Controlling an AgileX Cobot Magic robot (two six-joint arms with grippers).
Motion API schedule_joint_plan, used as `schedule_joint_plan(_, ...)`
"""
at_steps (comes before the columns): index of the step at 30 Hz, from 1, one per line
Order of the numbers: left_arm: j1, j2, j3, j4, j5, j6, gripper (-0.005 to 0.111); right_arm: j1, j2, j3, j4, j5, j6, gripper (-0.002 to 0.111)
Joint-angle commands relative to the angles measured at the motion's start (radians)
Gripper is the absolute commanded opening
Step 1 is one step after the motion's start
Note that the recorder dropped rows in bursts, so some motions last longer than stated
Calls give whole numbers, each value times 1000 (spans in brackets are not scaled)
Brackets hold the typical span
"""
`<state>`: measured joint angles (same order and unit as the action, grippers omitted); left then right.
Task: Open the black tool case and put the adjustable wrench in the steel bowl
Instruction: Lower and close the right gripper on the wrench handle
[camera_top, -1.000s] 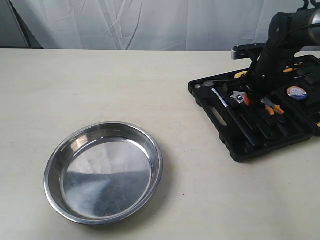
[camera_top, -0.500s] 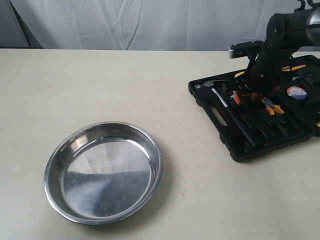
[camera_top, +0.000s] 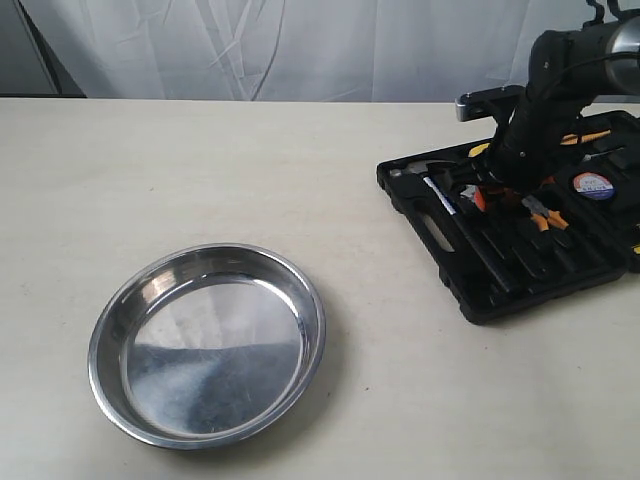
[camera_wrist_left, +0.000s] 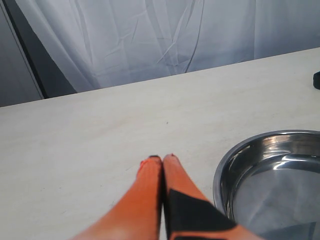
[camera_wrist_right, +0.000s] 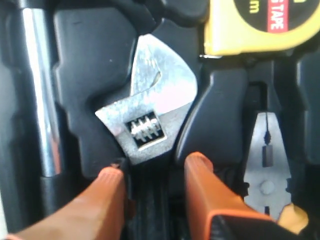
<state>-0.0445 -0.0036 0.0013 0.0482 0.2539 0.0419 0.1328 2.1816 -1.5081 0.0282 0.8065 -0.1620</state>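
Observation:
The black tool case (camera_top: 520, 290) lies open at the right, its recesses full of tools. Inside it, the adjustable wrench (camera_wrist_right: 152, 117) rests in its recess, silver head and thumbwheel showing. My right gripper (camera_wrist_right: 155, 167) is open and set down over the wrench's black handle, with one orange finger (camera_wrist_right: 111, 175) on each side of it. From the exterior view the right gripper (camera_top: 490, 190) partly covers the wrench (camera_top: 470, 192). The steel bowl (camera_top: 210, 345) stands empty at the front left. My left gripper (camera_wrist_left: 161, 159) is shut on nothing, just beside the bowl (camera_wrist_left: 272, 185).
In the case, a hammer's shiny shaft (camera_wrist_right: 37, 90) runs along one side of the wrench. A yellow tape measure (camera_wrist_right: 260, 25) and orange-handled pliers (camera_wrist_right: 267, 160) lie on the other side. A white curtain hangs behind the table.
The right arm has shifted a little and settled lower over the wrench in the case. The bowl and the case have not moved.

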Motion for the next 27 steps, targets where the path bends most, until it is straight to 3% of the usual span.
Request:
schedule_joint_plan(1,2,4,-1,-2,-15,-4,0,-3,61,17,3,20,1,37)
schedule_joint_plan(27,2,4,-1,-2,-15,-4,0,-3,37,17,65,138,5,37)
